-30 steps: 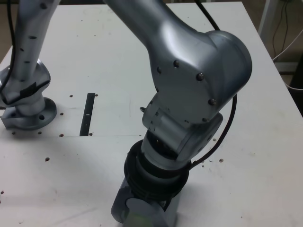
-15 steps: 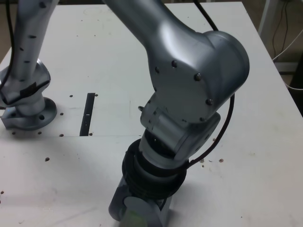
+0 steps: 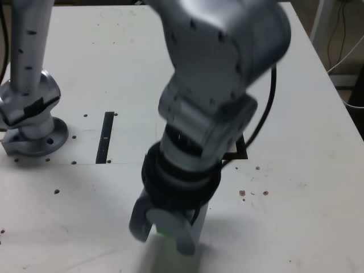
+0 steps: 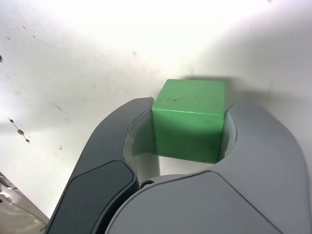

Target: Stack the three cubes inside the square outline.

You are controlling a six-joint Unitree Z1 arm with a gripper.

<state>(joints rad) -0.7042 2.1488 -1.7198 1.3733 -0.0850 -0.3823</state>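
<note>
The tool [image 4: 191, 127] gripped the green cube [image 4: 189, 119], jaws tight on two sides. The white table [image 4: 73, 58] lay beneath.

Items on count: one green cube [image 4: 190, 119] visible, one square outline [image 3: 238, 149] partly exposed behind the arm, one straight black strip [image 3: 106, 137], one robot arm [image 3: 216, 85] with one gripper [image 4: 190, 161], all on one white tabletop [image 3: 307, 170].
</note>
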